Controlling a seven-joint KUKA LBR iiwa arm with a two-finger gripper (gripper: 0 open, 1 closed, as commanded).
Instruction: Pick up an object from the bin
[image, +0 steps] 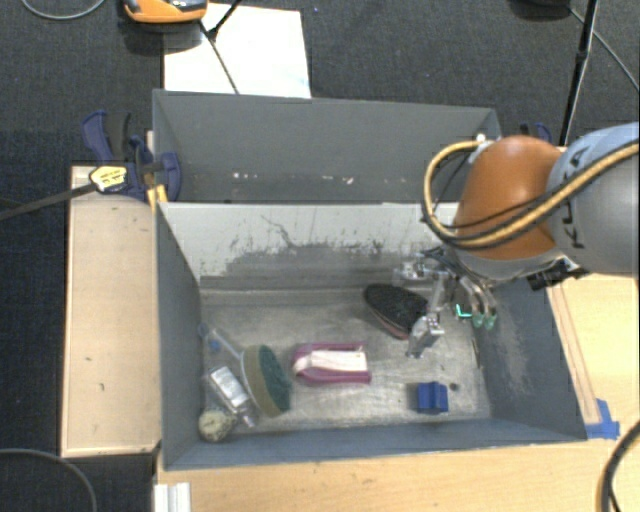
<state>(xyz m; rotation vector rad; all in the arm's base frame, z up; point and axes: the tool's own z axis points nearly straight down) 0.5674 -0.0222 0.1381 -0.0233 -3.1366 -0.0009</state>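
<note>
Where the arm reaches into the grey bin from the right, its jaws hang low over the right half of the floor, spread apart with nothing between them. Nearest item: a black oval object, just left of the jaws; contact cannot be confirmed. Further off: a small blue block below, a purple-and-white piece at centre, and a green disc heaped with clutter at lower left.

Blue block is sitting by the near-right corner of the bin. Pink-and-white item is lying mid-floor, with a dark green round pad leaning just left of it against a clear plastic piece. Beige lump is resting in the near-left corner.
</note>
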